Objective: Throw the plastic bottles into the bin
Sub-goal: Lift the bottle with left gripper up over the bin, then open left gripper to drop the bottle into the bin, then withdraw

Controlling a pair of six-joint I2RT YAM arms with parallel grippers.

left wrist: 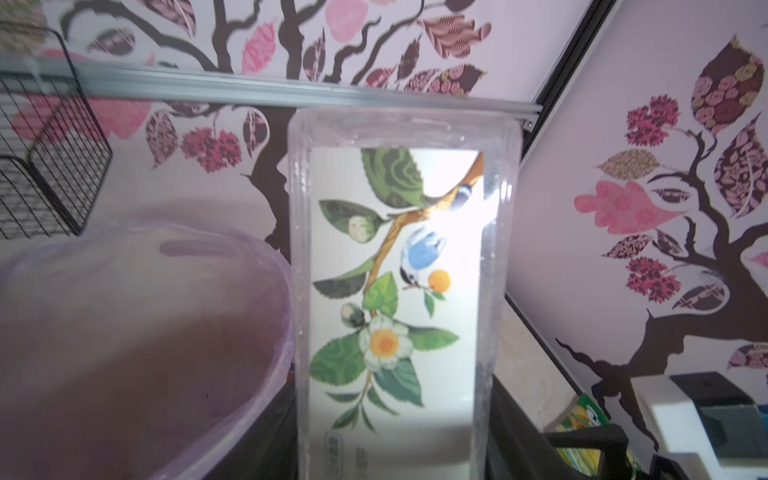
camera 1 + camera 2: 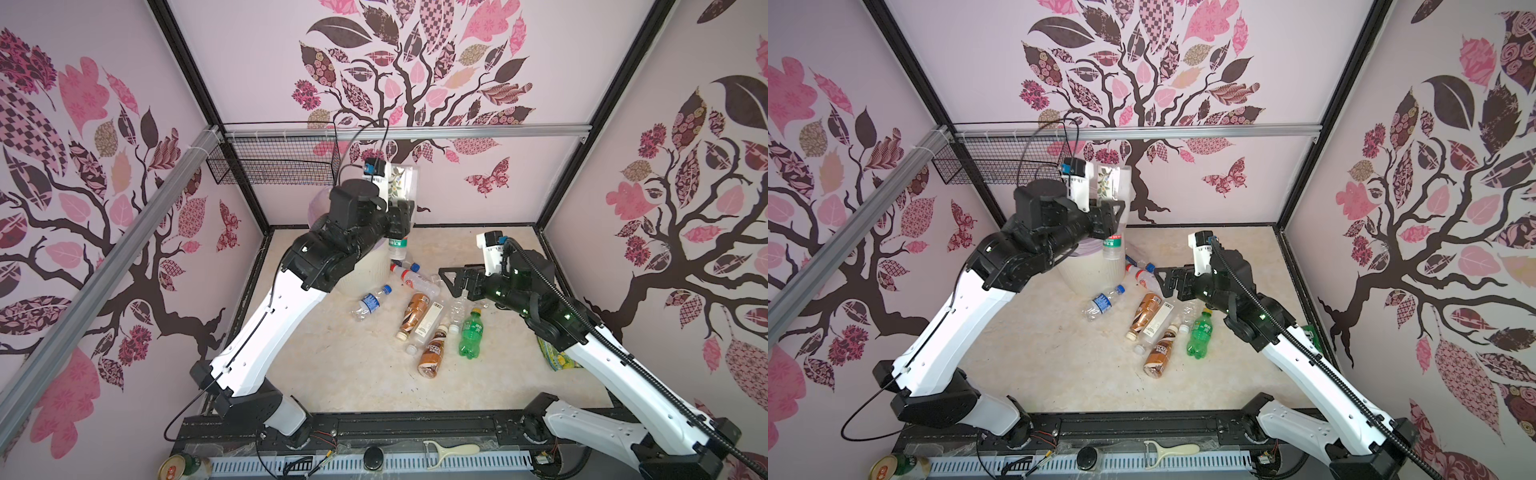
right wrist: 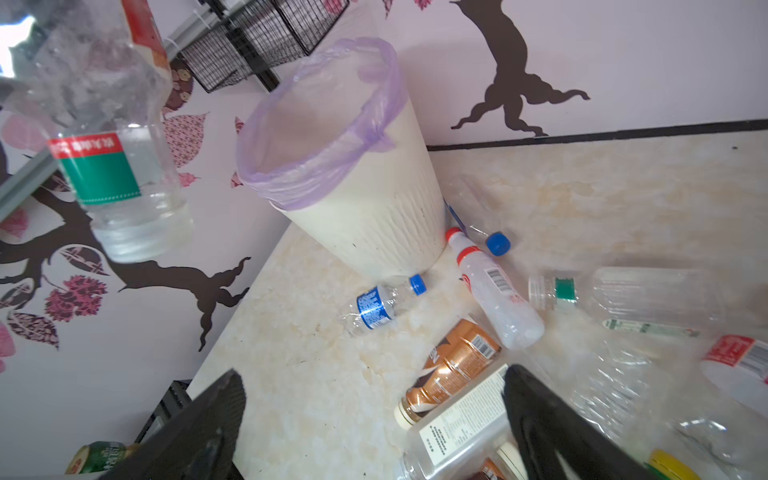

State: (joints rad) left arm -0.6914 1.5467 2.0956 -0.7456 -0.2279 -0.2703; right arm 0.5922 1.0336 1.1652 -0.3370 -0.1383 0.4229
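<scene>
My left gripper [image 2: 401,218] [image 2: 1106,216] [image 1: 390,457] holds a clear square plastic bottle [image 2: 401,183] [image 1: 395,270] with a flower-and-bird label. The bottle is held base up, its green-banded neck [image 3: 104,174] pointing down, high beside the right of the bin's rim. The bin [image 2: 1092,270] [image 3: 365,208] is cream and ribbed with a lilac bag [image 1: 145,311], and my left arm hides much of it in both top views. My right gripper [image 2: 446,282] [image 3: 374,449] is open and empty above the pile of lying bottles: blue-capped [image 2: 371,302], brown-labelled [image 2: 415,314], green [image 2: 469,328].
A black wire basket [image 2: 274,162] hangs on the back-left rail. A green-yellow snack packet [image 2: 557,357] lies under my right arm by the right wall. A peeler [image 2: 451,451] and a can [image 2: 178,467] sit on the front ledge.
</scene>
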